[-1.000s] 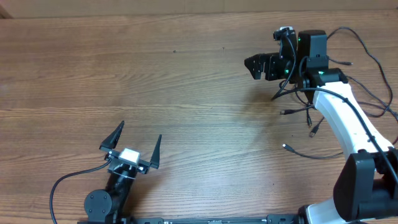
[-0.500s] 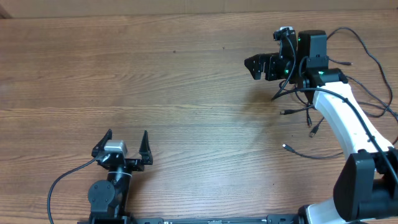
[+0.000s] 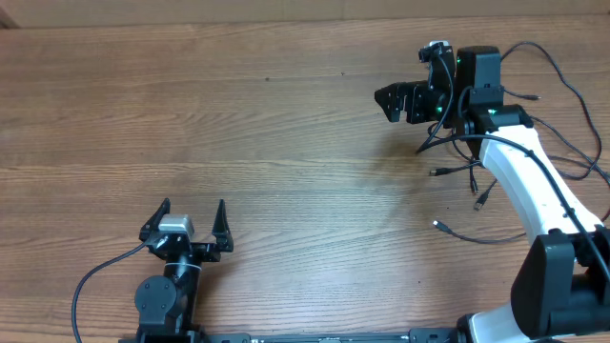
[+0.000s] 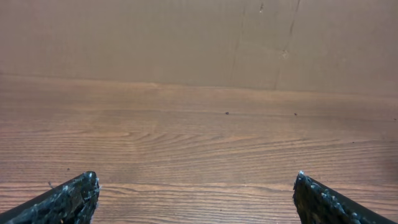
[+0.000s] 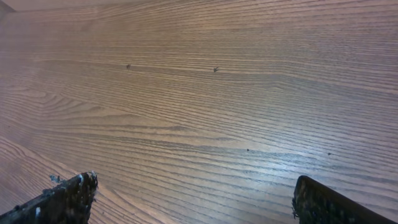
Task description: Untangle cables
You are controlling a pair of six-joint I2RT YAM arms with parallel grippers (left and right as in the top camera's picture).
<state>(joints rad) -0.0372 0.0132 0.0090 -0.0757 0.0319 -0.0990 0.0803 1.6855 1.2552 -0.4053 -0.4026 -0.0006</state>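
1. While the cables (image 3: 448, 171) lie loose on the right part of the table (image 3: 238, 124), no end effector touches them; their thin black cords cross each other just under and beside the wrist of the right arm (image 3: 519, 176), and small plugs point to the left.
2. From its base at the near right corner, the right arm reaches to the far side, its white link passing over part of the cords.
3. Turned to the left, the right end effector (image 3: 387, 103) hangs above bare wood. Its fingers (image 5: 65, 199) stand wide apart and hold nothing.
4. At the near edge, well apart from the cords, the left arm (image 3: 162, 300) is folded low.
5. Pointing away from the base, the left end effector (image 3: 193, 205) has its fingers (image 4: 68, 199) spread wide, with only wood between them.
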